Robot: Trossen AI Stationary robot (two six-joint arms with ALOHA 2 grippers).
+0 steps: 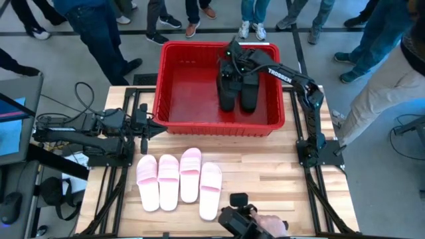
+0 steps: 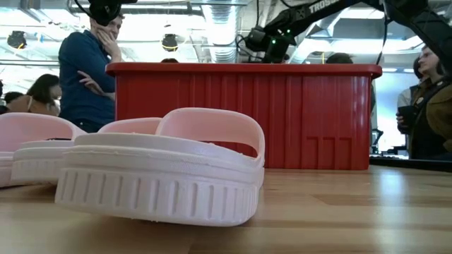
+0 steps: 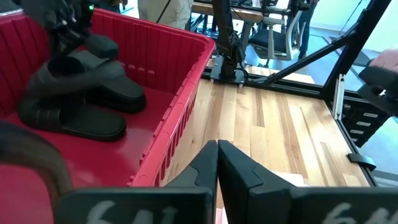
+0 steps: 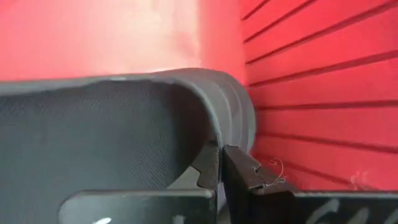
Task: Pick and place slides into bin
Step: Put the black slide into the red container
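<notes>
Even bright overhead light in the high view, soft short shadows on the bench (image 1: 265, 172). Low view is backlit: ceiling lamps (image 2: 169, 42) and windows blow out, the nearest pink slide (image 2: 162, 173) is slightly soft, people behind are blurred. Left wrist view has window glare on the far side. Right wrist view: the black slide (image 4: 112, 124) is close and blurred, with a washed-out sheen on the bin (image 4: 124, 31) floor.

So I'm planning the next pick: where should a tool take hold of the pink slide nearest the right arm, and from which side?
Probably the wide strap of the rightmost pink slide. It lies sole-down on the table, and the low view shows its strap arching clear of the footbed, leaving a gap for one finger. Come from above, pinching the strap's edge. Its right side is clear of other slides.
</notes>
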